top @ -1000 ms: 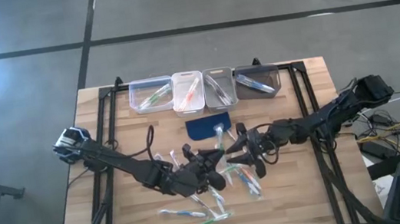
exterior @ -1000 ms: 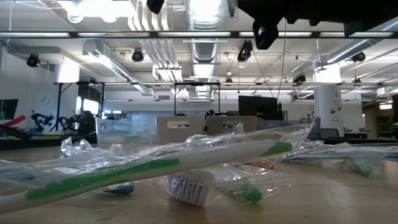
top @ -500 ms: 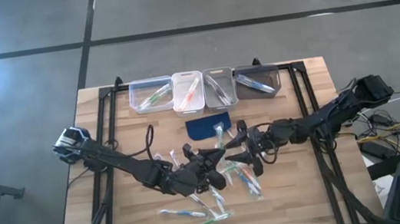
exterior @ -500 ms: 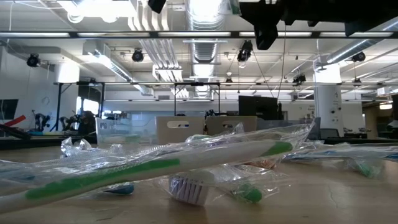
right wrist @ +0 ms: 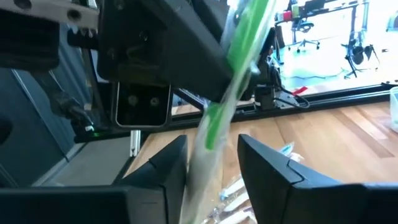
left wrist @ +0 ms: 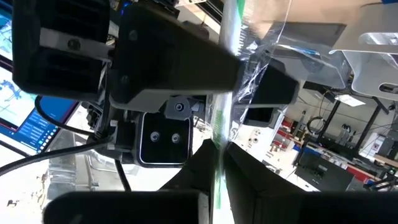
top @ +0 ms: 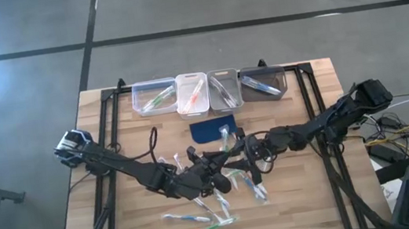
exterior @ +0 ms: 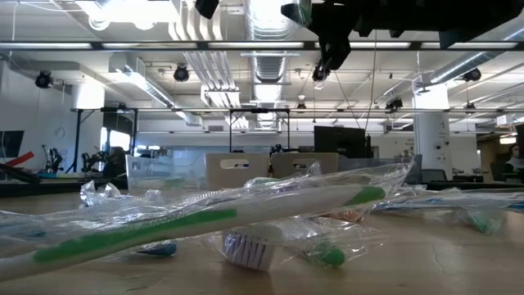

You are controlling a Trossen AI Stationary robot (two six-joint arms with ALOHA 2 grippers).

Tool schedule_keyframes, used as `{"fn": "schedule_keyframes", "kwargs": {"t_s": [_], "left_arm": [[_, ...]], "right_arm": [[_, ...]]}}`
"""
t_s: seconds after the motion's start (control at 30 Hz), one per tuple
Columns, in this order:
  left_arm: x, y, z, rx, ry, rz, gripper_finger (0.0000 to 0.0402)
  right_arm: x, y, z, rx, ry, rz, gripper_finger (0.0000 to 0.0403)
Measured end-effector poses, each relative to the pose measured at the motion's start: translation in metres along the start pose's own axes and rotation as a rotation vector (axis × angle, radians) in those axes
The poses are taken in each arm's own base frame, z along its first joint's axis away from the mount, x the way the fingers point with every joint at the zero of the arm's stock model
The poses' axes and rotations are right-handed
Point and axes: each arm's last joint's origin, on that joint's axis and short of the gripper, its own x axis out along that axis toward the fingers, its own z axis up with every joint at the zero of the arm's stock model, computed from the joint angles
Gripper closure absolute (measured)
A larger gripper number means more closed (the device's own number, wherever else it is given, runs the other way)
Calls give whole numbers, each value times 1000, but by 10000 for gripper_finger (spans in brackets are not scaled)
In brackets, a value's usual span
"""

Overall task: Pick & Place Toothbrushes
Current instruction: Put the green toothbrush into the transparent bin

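Observation:
My left gripper is over the middle of the table, shut on a green-and-white toothbrush in a clear wrapper. My right gripper faces it from the table's right. It is open, with one finger on each side of the same toothbrush and a gap at each side. Several more wrapped toothbrushes lie flat on the wood nearer the front edge. One of them lies right before the low camera. Others sit in the bins. My left gripper pinches the wrapped toothbrush's handle between its two fingers. The fingers point about level toward the table's right and lie across the handle. The toothbrush is lifted clear of the table, and its long end sticks out past the fingers.
A row of bins stands along the far edge, each with toothbrushes in it. A dark blue pad lies just in front of them, close to both grippers. Black frame rails run down both sides of the table.
My right gripper has moved toward the table's left, closer to my left gripper and onto the held toothbrush. My left gripper and the toothbrush have kept still.

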Motion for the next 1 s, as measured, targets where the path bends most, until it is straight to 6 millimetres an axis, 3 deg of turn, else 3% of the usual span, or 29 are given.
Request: {"fn": "schedule_keyframes", "kwargs": {"t_s": [0.53, 0.77, 1.0], "left_arm": [[0, -2, 2, -70, -20, -13, 367], [-2, -2, 1, -359, -33, -4, 330], [-7, -3, -7, -620, 91, -58, 292]], "right_arm": [[3, 0, 0, -5, 34, -8, 379], [-1, 0, 3, -37, 41, -12, 377], [-10, 1, 12, -48, 71, -35, 387]]}}
